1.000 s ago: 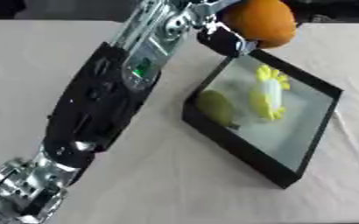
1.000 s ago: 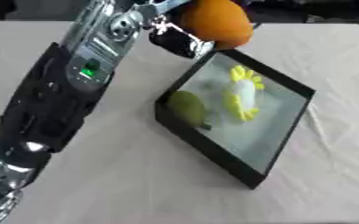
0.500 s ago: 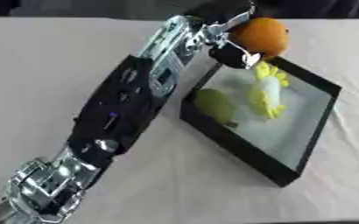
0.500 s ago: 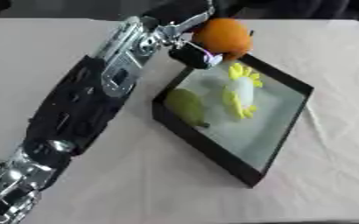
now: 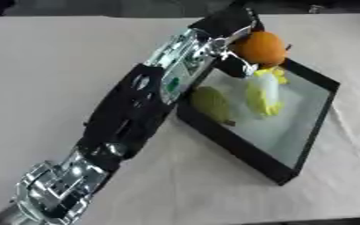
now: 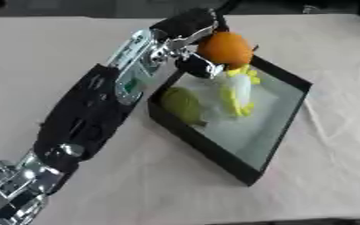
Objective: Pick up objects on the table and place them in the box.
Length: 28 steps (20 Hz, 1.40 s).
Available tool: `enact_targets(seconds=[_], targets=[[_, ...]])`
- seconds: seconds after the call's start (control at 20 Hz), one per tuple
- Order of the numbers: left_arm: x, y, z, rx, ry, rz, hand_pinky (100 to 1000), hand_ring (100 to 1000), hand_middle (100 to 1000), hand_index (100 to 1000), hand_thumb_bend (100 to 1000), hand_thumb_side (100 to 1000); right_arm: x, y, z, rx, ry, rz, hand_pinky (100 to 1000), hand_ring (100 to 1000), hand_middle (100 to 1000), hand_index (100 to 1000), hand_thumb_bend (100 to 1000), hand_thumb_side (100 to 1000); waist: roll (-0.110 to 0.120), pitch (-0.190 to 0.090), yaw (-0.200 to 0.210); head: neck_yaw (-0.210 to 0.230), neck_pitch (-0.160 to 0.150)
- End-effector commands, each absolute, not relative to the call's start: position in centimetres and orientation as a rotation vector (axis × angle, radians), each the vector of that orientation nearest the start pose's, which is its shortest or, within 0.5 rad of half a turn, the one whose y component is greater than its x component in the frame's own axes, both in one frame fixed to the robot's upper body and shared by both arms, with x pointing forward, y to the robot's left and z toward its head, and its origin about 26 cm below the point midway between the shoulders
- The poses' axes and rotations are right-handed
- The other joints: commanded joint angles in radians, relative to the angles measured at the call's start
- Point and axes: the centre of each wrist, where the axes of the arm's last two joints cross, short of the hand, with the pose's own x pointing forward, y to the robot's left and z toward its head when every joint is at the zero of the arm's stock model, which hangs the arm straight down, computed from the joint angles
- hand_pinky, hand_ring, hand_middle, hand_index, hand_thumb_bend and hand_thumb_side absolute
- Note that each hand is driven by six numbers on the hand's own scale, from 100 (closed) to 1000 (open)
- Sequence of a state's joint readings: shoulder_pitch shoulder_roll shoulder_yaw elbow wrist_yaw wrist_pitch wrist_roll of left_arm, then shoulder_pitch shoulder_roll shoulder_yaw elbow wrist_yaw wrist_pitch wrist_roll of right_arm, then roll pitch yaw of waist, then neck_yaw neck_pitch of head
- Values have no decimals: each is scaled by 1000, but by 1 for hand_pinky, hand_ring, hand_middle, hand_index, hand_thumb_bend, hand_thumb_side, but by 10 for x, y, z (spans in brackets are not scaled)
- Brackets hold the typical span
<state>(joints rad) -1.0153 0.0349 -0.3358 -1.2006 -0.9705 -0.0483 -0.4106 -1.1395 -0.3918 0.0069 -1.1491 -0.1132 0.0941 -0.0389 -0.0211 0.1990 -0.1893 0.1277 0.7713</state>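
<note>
My left hand (image 5: 231, 27) reaches from the lower left across the table and is shut on an orange (image 5: 260, 47), holding it over the far corner of the black box (image 5: 237, 144). Inside the box lie a yellow-green fruit (image 5: 211, 103) near the left wall and a white toy with yellow frills in the middle, just below the orange. The fingers are partly hidden behind the orange. My right hand shows in no view.
The box sits askew on a pale tablecloth (image 5: 52, 70), with open cloth to its left and in front. The table's far edge meets a dark background at the top.
My left hand has lowered the orange toward the box's far corner, close above the white toy with yellow frills. The whole picture has also shifted, so the camera has moved.
</note>
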Motion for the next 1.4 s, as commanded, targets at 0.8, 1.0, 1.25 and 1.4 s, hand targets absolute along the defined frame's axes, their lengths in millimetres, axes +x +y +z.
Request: enact_targets(seconds=[0.8, 1.0, 1.25, 1.4], targets=[[418, 42, 249, 687, -1823, -1785, 877, 827, 807, 861, 100, 625, 461, -235, 340, -185, -2171, 321, 961, 853, 771, 813, 100, 569, 2, -19, 5, -16, -1], [415, 43, 254, 678, -1836, -1778, 896, 862, 875, 914, 100, 725, 461, -237, 338, -189, -2166, 316, 961, 852, 771, 813, 100, 571, 2, -21, 9, -20, -1], [411, 43, 258, 653, -1840, -1807, 900, 874, 884, 931, 161, 738, 461, -238, 337, -189, -2163, 316, 961, 851, 772, 813, 100, 566, 1, -24, 14, -25, -1], [411, 43, 258, 646, -1834, -1823, 902, 879, 885, 929, 248, 722, 461, -238, 337, -188, -2162, 317, 961, 851, 772, 813, 100, 565, 1, -25, 16, -26, -1]])
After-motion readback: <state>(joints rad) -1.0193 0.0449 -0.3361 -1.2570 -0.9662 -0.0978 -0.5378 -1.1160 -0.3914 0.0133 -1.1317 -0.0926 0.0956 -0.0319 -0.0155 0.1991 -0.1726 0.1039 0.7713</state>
